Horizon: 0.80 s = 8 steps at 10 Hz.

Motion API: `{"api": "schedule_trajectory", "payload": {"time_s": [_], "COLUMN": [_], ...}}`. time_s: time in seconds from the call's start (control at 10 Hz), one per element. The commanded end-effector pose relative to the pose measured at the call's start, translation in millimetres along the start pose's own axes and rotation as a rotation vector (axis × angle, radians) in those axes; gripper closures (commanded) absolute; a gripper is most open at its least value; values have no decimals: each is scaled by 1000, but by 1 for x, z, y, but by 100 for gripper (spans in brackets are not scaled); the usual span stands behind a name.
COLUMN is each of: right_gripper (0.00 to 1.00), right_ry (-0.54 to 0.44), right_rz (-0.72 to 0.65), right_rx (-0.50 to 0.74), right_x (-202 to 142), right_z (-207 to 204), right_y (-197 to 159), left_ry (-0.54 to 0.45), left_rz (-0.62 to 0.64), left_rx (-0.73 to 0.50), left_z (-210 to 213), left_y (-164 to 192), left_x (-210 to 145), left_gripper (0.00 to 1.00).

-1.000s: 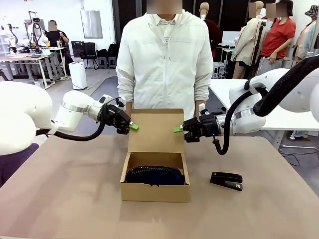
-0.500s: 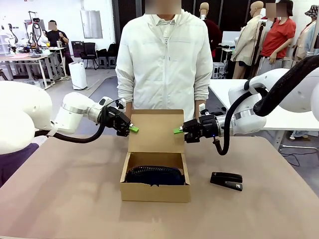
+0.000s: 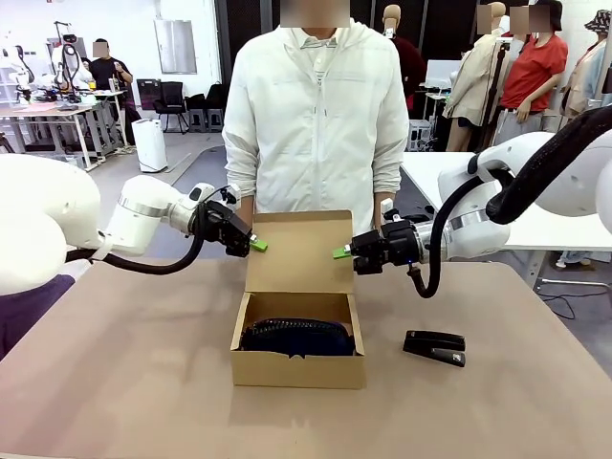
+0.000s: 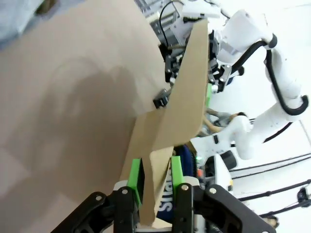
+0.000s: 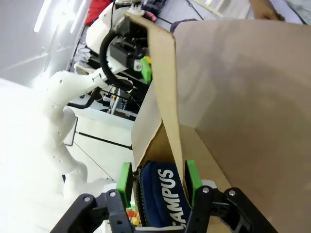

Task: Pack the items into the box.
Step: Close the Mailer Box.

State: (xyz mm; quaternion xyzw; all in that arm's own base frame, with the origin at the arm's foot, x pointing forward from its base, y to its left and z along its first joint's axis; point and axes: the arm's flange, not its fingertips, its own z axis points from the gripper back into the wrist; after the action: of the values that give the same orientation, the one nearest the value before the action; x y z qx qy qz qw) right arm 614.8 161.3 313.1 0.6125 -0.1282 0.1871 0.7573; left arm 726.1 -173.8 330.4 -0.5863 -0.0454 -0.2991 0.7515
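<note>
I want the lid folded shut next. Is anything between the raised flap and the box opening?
Nothing visible. The flap lid stands upright between the left gripper and right gripper; the navy pouch lies low inside the cardboard box, below its rim.

White arms, black jaws, green pads (image 4: 134, 180)

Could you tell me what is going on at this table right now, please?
Both robot arms are at the raised lid of a cardboard box. The left end effector and the right end effector each straddle a side edge of it. A dark blue pouch lies inside. A black stapler sits beside the box, and a person stands behind.
</note>
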Motion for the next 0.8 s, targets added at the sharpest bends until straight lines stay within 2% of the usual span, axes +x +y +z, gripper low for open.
{"api": "schedule_trajectory", "payload": {"time_s": [0.0,0.2,0.5,0.7], "right_gripper": [41,41,41,41], "right_ry": [-18,-44,-81,-91], "right_rz": [184,291,406,520], "right_rx": [48,72,66,78], "right_x": [-14,-21,-24,-34], "right_z": [1,4,0,-2], "right_y": [4,6,9,16], "left_ry": [-83,-153,-197,-262], "left_rz": [-228,-349,-482,-677], "left_rx": [24,24,-80,-106], "left_z": [-14,-12,-10,-13], "left_y": [-36,-50,-54,-55], "left_x": [-43,-74,-107,-123], "left_gripper": [68,68,68,68]}}
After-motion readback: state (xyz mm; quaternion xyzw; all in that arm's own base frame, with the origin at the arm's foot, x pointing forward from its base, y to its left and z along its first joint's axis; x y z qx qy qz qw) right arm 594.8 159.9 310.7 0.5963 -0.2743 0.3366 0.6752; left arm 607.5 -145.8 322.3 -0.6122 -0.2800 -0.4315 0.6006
